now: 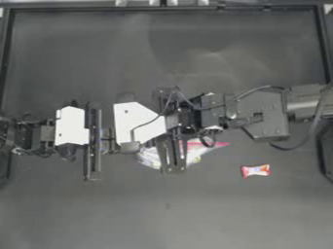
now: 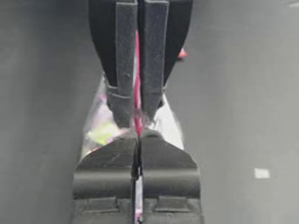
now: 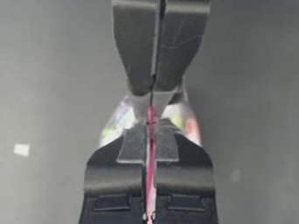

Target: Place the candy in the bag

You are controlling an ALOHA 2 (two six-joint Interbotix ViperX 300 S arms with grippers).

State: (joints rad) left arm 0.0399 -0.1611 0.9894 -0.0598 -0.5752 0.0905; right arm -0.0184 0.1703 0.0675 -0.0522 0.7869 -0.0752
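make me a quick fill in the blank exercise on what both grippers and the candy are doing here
1. Both the left gripper and the right gripper are shut on the ____ strip of the bag.
2. The two grippers pinch the bag from ____ sides, tips facing each other.
3. The candy lies on the ____, apart from the bag.
4. In the top view the candy is on the side the ____ arm reaches in from.

Missing words: pink-red seal; opposite; table; right

overhead down, wrists close, sharing bag (image 1: 195,148)
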